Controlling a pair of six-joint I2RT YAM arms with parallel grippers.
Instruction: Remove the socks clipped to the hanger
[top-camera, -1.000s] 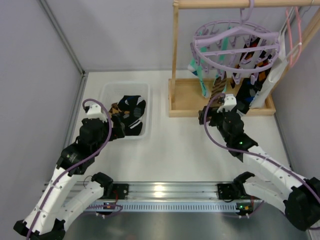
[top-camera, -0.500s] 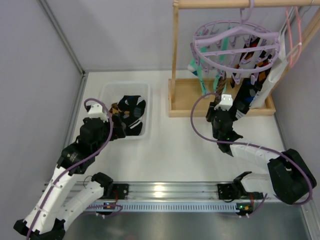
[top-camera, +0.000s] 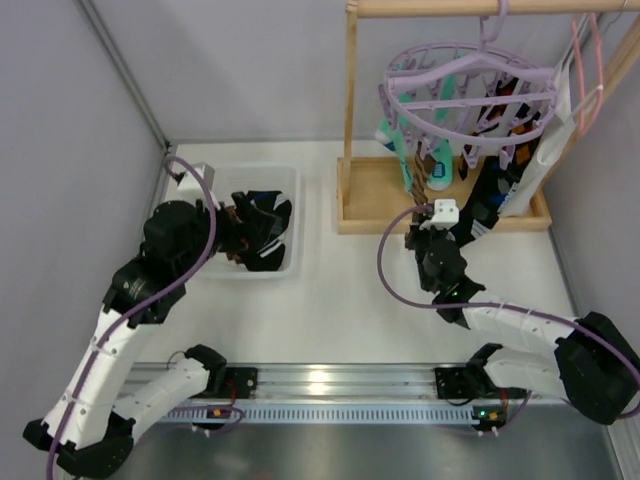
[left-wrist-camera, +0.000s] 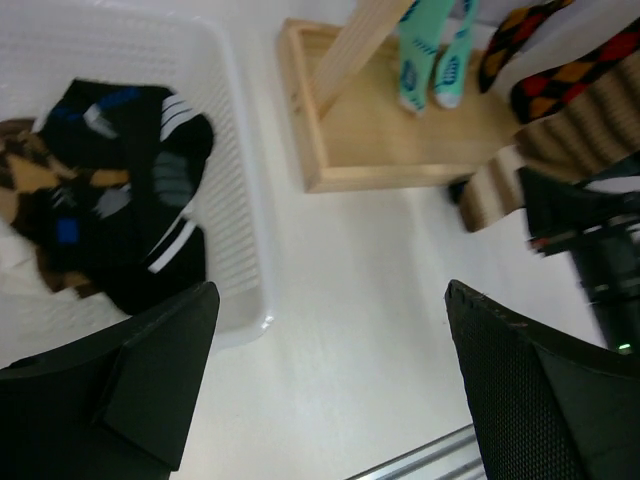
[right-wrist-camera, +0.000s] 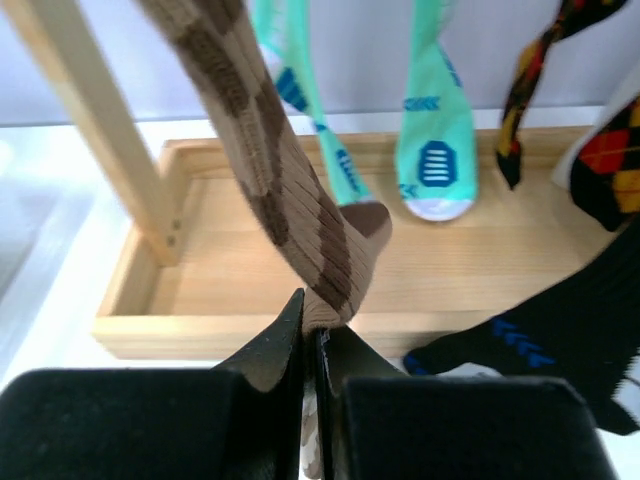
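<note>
In the top view, the hanger (top-camera: 472, 98) is seen at about 1 o'clock, hung from the wooden rack (top-camera: 350, 120). Part of the job is done: a few dark socks (left-wrist-camera: 120, 200) are already laid in the white basket (top-camera: 215, 180), at about 10 o'clock on the table (top-camera: 340, 300). More is left to do. A brown-tan sock (right-wrist-camera: 300, 190), two teal socks (right-wrist-camera: 435, 130), an argyle sock (right-wrist-camera: 610, 155) and a black sock (right-wrist-camera: 560, 330) are seen hanging under the hanger. The right hand (right-wrist-camera: 310, 340) is clenched on the toe end of the brown-tan sock, just in front of the rack. That sock is not yet pulled off its peg, as far as can be told. The left hand (left-wrist-camera: 330, 375) is spread wide with nothing in it and is held beside the basket. So the job is judged to be only partway done, with the brown-tan sock likely next.
</note>
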